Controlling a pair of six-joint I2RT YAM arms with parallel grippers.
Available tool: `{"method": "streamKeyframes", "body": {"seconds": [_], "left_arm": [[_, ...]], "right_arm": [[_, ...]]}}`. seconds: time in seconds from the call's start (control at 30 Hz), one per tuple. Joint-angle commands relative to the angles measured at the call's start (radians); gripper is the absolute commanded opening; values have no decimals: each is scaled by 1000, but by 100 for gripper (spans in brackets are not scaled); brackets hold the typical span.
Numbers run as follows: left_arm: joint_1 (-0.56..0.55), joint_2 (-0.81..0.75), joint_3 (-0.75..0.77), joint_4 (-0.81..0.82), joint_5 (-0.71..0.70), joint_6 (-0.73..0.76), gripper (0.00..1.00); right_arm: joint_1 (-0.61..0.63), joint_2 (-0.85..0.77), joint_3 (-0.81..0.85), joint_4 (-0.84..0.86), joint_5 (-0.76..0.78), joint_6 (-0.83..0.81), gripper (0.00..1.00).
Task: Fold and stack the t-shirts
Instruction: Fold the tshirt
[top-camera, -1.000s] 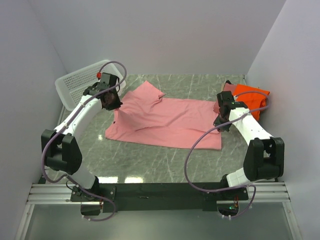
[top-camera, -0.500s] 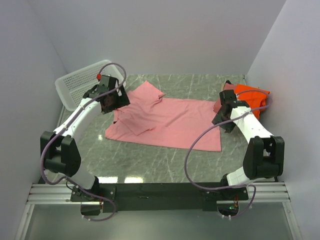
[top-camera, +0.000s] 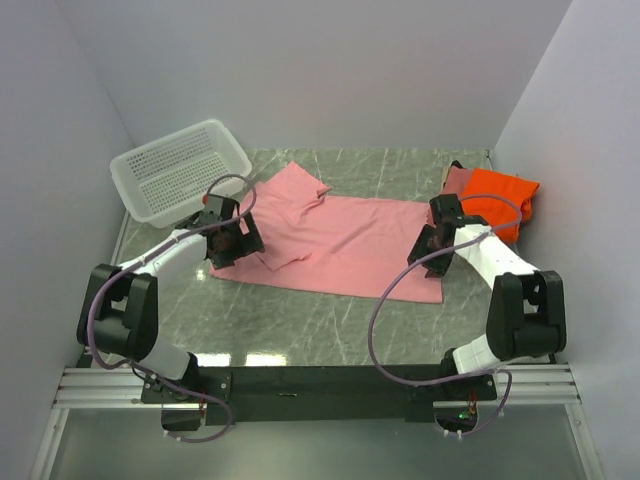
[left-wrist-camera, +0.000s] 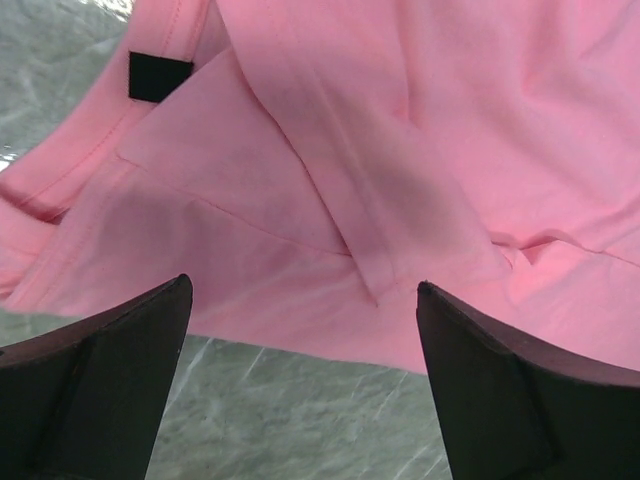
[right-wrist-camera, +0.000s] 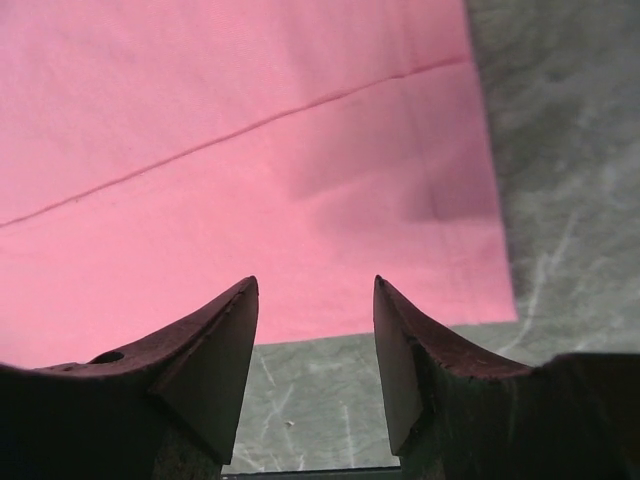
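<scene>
Spread across the middle of the grey-green marbled counter (top-camera: 320, 325) lies the light pink short-sleeved t-shirt (top-camera: 345, 245). One flap is folded over near its left end and a sleeve pokes out at the far edge.

Low over that left end hovers the left hand (top-camera: 232, 240), fingers flung wide with nothing between them. Its wrist view shows the folded flap, a hem and a strip of counter. A small black label tab (left-wrist-camera: 160, 76) is sewn at the shirt's edge, but no writing can be made out on it.

Over on the shirt's near right corner, the right hand (top-camera: 428, 248) has its fingers parted and grips nothing. Pink cloth with a stitched seam line shows through the gap, and the corner lies flat on the counter.

In the far right corner, the bright orange folded t-shirt (top-camera: 503, 193) rests on top of the dusty rose t-shirt (top-camera: 456, 180), whose edge peeks out on the left. At far left stands the white perforated plastic basket (top-camera: 180, 170), near the pink shirt's left end.
</scene>
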Motion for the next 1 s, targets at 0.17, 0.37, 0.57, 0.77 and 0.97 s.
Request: {"method": "streamKeyframes", "body": {"seconds": [0.17,0.37,0.57,0.77,0.97], "left_arm": [[4,-19,-162,179,35,-10,99],[19,-54,-254,167,-5,4,99],[19,-128,-317,124,-14,-28,99],[19,-186,-371,75,-14,-64,99],[19,-226,-371,38,-51,-90,99]], "right_arm": [[12,98,-9,41,-56,-39,56],[12,118,-32,24,-16,-42,54],[24,115,-61,13,-7,-42,54],[29,118,-94,4,7,-45,54],[32,108,-127,-24,13,-50,54]]}}
